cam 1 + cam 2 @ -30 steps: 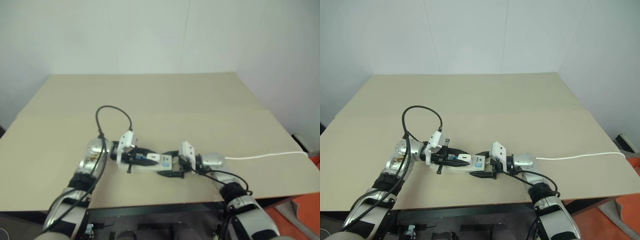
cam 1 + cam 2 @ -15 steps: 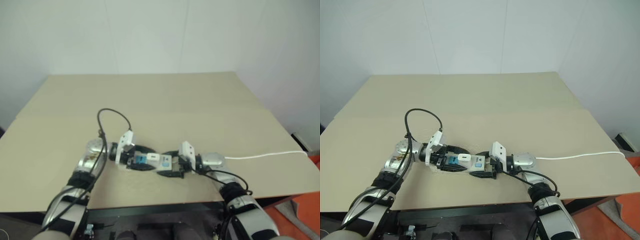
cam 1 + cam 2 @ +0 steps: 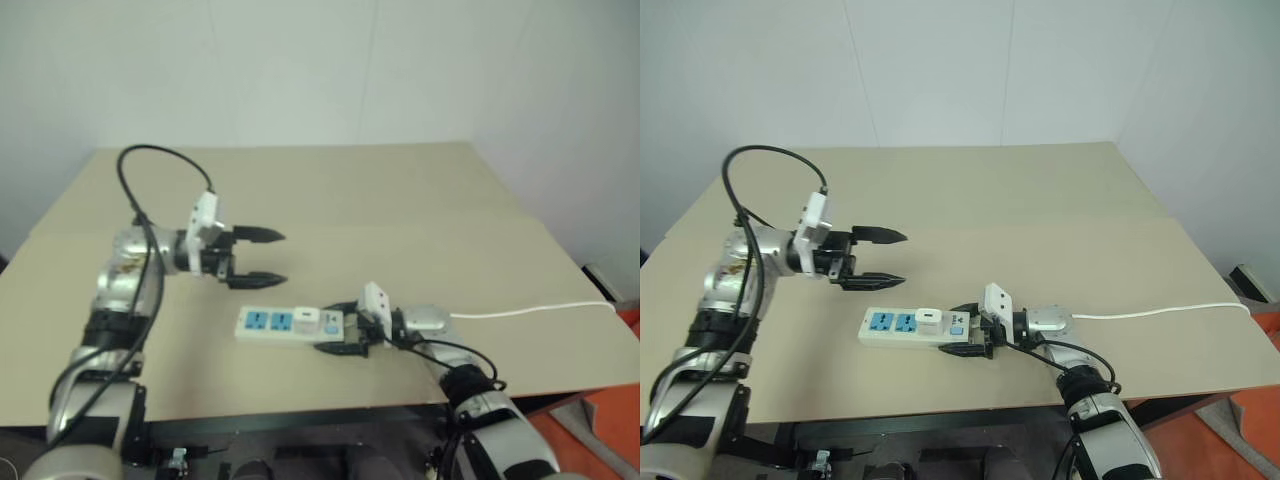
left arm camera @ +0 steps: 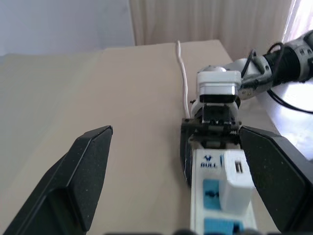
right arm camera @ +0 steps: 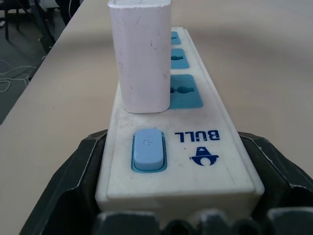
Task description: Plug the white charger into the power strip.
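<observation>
Right eye view, left claw (image 3: 892, 257) raised, spread wide, right claw (image 3: 962, 326) low, straddling power strip (image 3: 910, 326) end.

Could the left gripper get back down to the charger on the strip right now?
Probably yes. The left gripper hangs open above the table, nothing lies between it and the charger, and the right gripper holds only the strip's far end.

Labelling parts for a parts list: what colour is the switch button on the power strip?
Light blue; the switch button on the white power strip shows best in the right wrist view.
</observation>
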`<state>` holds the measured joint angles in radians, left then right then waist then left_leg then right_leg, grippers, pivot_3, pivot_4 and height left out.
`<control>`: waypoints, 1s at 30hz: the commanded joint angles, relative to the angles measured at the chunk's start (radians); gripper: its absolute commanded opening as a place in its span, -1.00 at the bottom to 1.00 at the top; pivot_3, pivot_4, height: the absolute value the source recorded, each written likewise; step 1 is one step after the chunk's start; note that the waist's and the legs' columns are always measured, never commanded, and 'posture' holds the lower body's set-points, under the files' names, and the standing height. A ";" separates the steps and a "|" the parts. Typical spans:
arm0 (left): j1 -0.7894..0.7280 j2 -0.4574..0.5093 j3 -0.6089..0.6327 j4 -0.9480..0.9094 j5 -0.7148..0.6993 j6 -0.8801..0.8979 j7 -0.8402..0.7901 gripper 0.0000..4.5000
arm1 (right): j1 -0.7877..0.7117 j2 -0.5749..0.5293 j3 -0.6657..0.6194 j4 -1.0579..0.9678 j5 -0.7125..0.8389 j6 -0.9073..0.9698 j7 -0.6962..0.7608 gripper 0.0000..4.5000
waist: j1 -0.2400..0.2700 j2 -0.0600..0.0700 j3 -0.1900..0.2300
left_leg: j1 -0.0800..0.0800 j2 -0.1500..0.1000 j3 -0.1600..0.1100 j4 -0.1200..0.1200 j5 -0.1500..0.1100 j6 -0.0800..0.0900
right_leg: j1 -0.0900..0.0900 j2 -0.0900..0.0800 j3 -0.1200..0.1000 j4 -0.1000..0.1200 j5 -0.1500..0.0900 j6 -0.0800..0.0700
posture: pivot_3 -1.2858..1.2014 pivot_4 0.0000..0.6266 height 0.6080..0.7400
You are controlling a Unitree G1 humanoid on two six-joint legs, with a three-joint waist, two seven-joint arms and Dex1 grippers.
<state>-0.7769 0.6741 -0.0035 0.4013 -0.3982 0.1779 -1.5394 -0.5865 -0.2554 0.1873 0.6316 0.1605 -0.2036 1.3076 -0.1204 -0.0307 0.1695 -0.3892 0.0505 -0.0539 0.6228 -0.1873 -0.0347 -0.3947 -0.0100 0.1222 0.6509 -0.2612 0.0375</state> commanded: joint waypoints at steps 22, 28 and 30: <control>0.362 0.269 0.222 -0.253 -0.108 0.113 0.013 1.00 | 0.220 -0.465 -0.255 -0.608 0.242 0.302 0.008 0.99 | 0.046 0.002 0.004 | -0.014 0.000 0.001 0.000 0.000 0.000 | -0.013 -0.002 -0.001 -0.002 0.000 0.000 | 0.03 -0.52 1.00; 0.418 0.286 0.248 -0.334 -0.140 0.171 0.058 1.00 | 0.239 -0.522 -0.284 -0.588 0.258 0.300 0.015 0.99 | 0.051 0.002 0.004 | -0.014 0.000 0.002 0.000 0.000 0.000 | -0.013 -0.003 -0.001 -0.003 0.000 0.000 | 0.03 -0.52 1.00; 0.427 0.287 0.248 -0.353 -0.146 0.183 0.064 1.00 | 0.240 -0.523 -0.283 -0.588 0.260 0.299 0.008 0.99 | 0.051 0.002 0.004 | -0.014 0.000 0.002 0.000 0.000 0.000 | -0.013 -0.003 -0.001 -0.003 0.000 0.000 | 0.03 -0.52 1.00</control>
<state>-0.3495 0.9414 0.2172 0.0888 -0.5178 0.3511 -1.4825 -0.3425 -0.7619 -0.0619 0.0582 0.3979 0.0967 1.3141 -0.0690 -0.0284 0.1736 -0.4031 0.0504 -0.0515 0.6231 -0.1875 -0.0344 -0.4076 -0.0129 0.1210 0.6482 -0.2610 0.0375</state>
